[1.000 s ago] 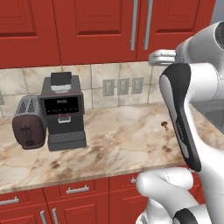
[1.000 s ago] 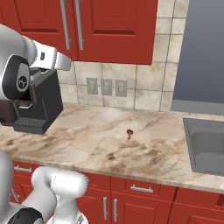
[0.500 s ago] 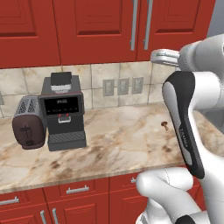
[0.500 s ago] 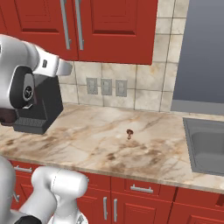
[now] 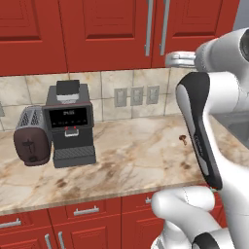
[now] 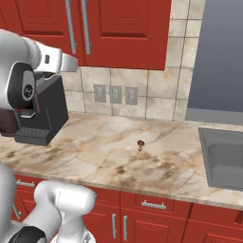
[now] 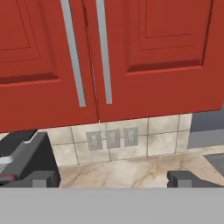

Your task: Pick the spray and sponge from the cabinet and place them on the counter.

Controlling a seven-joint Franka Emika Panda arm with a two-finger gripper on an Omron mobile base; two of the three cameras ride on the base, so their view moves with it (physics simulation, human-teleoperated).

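While the cabinet (image 7: 144, 57) sits with both doors shut above the counter (image 6: 118, 156), the jaws hang wide open, gripping nothing, facing its 2 handles (image 7: 73, 57).

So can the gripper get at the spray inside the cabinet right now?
Probably not yet. Both cabinet doors are shut, so the spray is hidden behind them. The open gripper faces the silver handles, and nothing blocks those.

base views flank counter (image 5: 131, 160); hand view faces cabinet (image 7: 131, 52)
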